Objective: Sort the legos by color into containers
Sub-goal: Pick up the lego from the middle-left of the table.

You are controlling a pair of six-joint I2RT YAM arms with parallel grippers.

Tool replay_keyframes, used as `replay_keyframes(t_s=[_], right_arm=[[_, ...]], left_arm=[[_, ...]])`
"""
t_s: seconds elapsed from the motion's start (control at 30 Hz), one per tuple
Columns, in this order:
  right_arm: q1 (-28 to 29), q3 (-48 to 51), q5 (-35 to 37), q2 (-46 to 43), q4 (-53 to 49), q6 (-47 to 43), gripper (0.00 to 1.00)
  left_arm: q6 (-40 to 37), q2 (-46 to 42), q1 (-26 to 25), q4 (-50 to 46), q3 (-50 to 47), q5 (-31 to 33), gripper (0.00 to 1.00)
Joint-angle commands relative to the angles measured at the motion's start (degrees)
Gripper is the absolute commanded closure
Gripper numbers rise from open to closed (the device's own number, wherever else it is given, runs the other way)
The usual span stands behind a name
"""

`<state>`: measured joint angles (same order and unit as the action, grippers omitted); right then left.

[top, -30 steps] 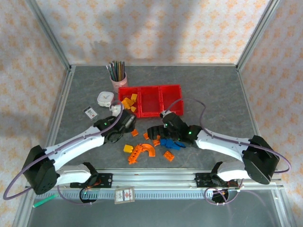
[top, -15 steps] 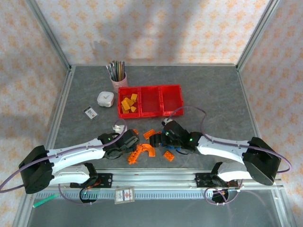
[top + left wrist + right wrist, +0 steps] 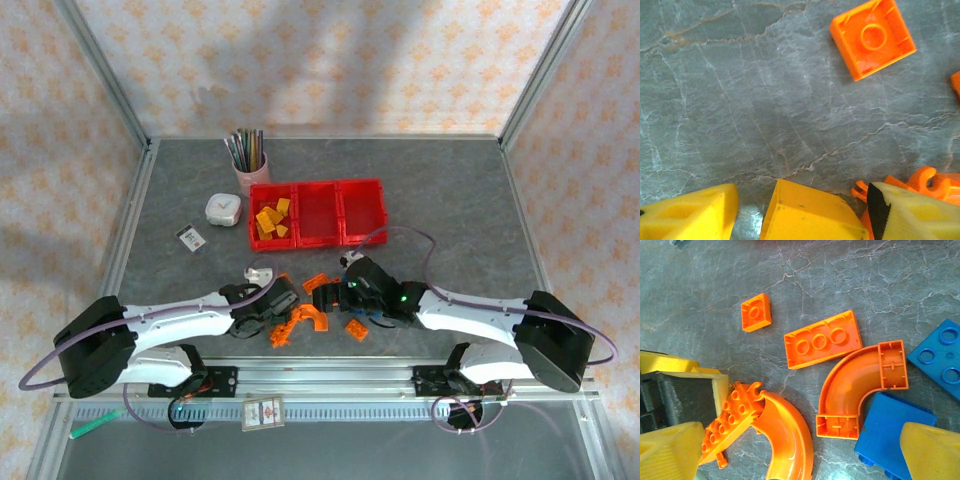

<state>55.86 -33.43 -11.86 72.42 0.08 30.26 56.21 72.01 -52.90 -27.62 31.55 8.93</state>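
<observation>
Yellow blocks (image 3: 271, 220) sit in the left compartment of the red bins (image 3: 318, 215). Orange arches (image 3: 860, 385), orange blocks (image 3: 822, 345) and blue blocks (image 3: 895, 427) lie loose on the table (image 3: 450, 190), at 6 o'clock from the bins. Left claw (image 3: 802, 200) released, straddling one yellow block (image 3: 807, 215); a second ago it was up by the bins. Right claw (image 3: 801, 440) released over the arches, barely shifted.

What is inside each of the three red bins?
The left bin holds several yellow blocks; the middle bin and right bin show bare red floors. Anything beneath those blocks is covered.
</observation>
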Motion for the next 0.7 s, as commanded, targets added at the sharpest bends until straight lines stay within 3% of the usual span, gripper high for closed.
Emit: replay_keyframes(t_s=[0.0, 0.4, 0.67], right_arm=[[0.33, -0.14, 0.61, -0.53, 1.36, 0.60, 0.00], [0.33, -0.57, 1.29, -0.26, 1.18, 0.24, 0.00], [0.30, -2.84, 0.70, -0.74, 0.20, 0.64, 0.00]], left_arm=[[1.68, 1.02, -0.44, 2.03, -1.57, -0.21, 0.30], [3.48, 0.79, -0.33, 2.97, -4.30, 1.39, 0.56], [4.22, -2.81, 0.03, -1.42, -1.82, 4.93, 0.64]])
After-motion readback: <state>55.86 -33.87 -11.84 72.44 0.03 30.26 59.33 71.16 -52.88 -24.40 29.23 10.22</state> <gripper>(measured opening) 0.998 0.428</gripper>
